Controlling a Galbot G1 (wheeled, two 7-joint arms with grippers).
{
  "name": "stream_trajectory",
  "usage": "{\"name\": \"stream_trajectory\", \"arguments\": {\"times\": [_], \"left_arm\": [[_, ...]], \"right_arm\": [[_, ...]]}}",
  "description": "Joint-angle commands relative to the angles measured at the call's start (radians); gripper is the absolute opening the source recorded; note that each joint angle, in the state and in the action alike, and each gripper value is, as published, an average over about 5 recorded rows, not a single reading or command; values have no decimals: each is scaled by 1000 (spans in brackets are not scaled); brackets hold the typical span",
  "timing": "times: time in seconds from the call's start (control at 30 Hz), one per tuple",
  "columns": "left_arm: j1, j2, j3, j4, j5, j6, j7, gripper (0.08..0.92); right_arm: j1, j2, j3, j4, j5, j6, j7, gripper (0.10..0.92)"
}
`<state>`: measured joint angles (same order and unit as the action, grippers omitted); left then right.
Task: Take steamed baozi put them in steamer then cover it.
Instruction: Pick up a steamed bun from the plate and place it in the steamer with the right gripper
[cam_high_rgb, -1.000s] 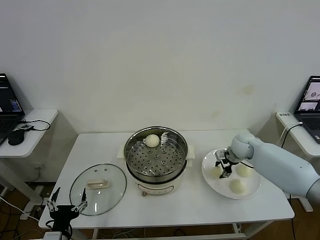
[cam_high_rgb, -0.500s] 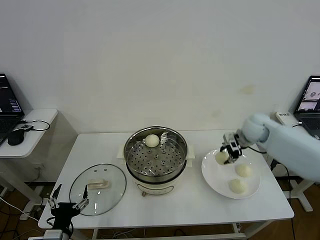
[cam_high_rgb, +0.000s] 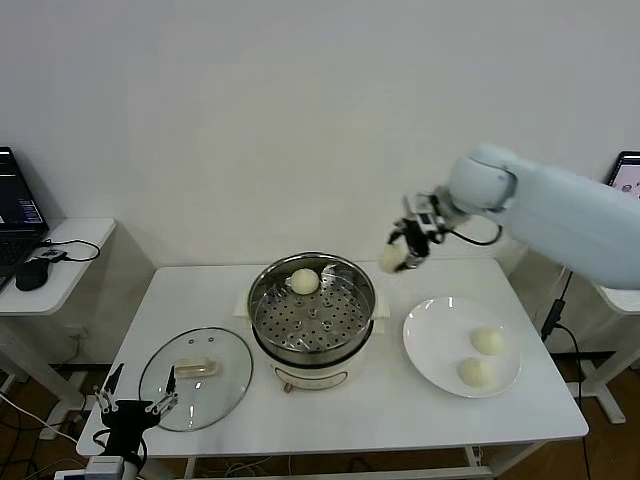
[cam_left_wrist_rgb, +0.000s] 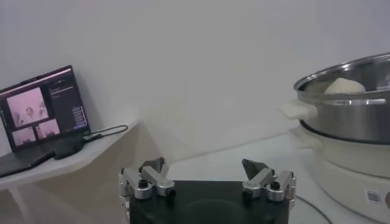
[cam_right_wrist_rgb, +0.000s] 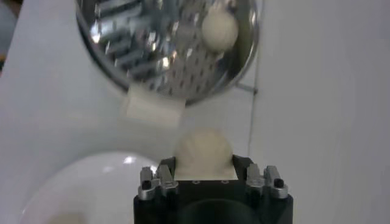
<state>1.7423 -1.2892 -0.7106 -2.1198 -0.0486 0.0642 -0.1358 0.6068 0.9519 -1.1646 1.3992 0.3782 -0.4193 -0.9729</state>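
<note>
The room I look down on is evenly and brightly lit, the plain white wall (cam_high_rgb: 300, 120) washed soft with no hard shadows. The white tabletop (cam_high_rgb: 390, 400) carries only faint shade under the round shiny stainless-steel steamer (cam_high_rgb: 312, 312), whose rim glints. My right wrist camera shows that perforated steel tray (cam_right_wrist_rgb: 164, 55) streaked with glare and smeared, perhaps by motion. The smooth cream-white bun (cam_right_wrist_rgb: 204, 155) close to that lens is soft-focused. My left wrist view is dimmer and greyer, hazy throughout.
</note>
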Motion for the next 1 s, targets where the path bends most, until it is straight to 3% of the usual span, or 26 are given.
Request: {"name": "stream_trajectory", "arguments": {"times": [0.03, 0.4, 1.0], "left_arm": [[-3, -4, -2, -6, 1, 0, 0, 823], [-10, -9, -10, 7, -2, 0, 0, 823], [-26, -8, -3, 28, -7, -3, 0, 823]], "right_arm": [[22, 249, -61, -40, 170, -100, 70, 611], [-134, 404, -50, -187, 125, -160, 103, 611], [-223, 479, -28, -296, 59, -199, 122, 616]]}}
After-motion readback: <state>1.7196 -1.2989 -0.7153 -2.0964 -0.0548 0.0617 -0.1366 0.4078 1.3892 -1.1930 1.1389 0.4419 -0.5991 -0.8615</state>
